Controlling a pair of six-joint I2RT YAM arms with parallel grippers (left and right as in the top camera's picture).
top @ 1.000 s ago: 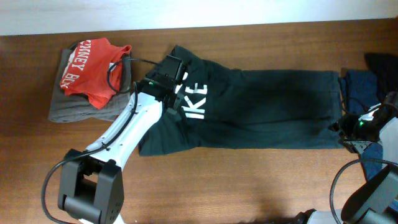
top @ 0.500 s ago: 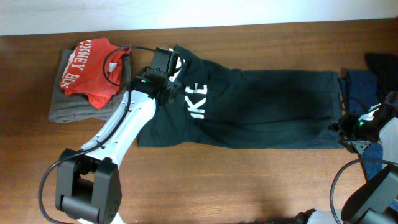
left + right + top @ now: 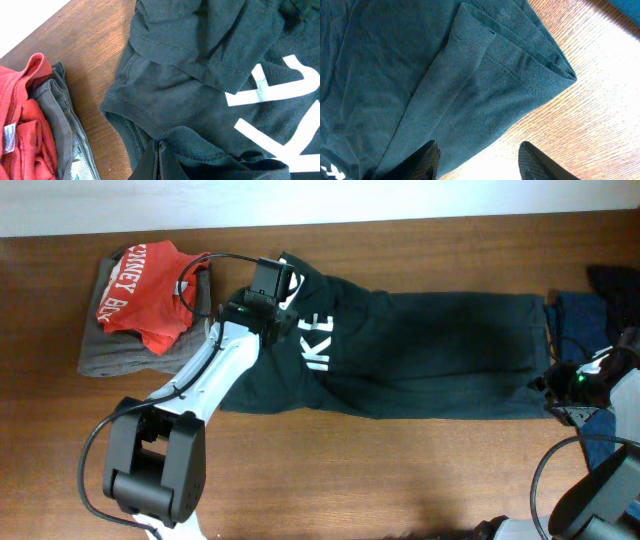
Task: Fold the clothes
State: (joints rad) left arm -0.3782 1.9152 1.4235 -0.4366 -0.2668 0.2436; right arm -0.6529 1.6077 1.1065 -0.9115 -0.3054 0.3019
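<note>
Grained wood table (image 3: 400, 470), wrinkled dark T-shirt (image 3: 430, 360), crumpled red garment (image 3: 140, 290), ribbed grey garment (image 3: 110, 355)

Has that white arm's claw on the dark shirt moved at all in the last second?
Yes. Judged against the red garment, the left gripper has shifted a little toward the table's far edge.

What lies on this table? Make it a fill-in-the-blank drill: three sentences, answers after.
1. The red garment lies on a folded garment coloured ____.
2. The lettering on the dark T-shirt is ____.
3. The right gripper is ____.
Missing words: grey; white; open.
</note>
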